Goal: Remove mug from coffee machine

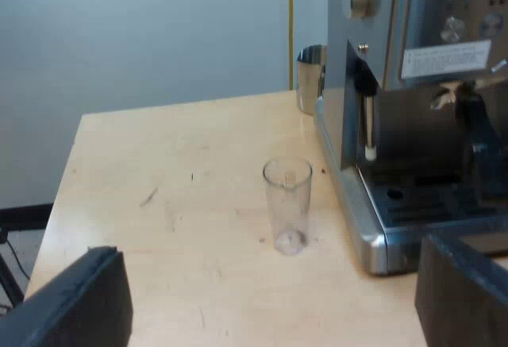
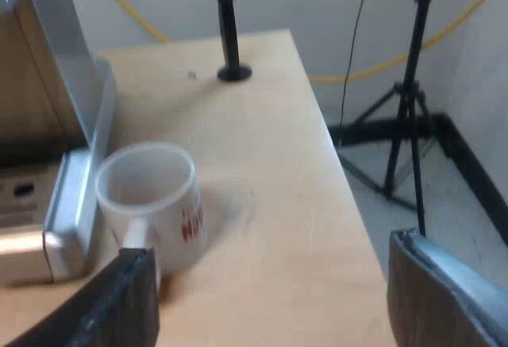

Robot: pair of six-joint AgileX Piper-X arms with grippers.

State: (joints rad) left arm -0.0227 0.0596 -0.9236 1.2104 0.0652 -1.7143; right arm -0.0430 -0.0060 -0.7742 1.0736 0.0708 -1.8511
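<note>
White red-printed mug [image 2: 151,204] on the pale wooden bench [image 2: 278,164], just beside the steel espresso machine [image 2: 73,196].
Left tool [image 1: 270,303] and right tool [image 2: 274,291] both gape, empty; a clear measuring glass [image 1: 287,204] stands near the machine's base.

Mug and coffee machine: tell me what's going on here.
The mug stands upright on the table, close beside the espresso machine and off its tray. The right end effector is open near the mug and grips nothing. The left end effector is also open and holds nothing. It faces a measuring glass that stands on the table by the machine's front.
</note>
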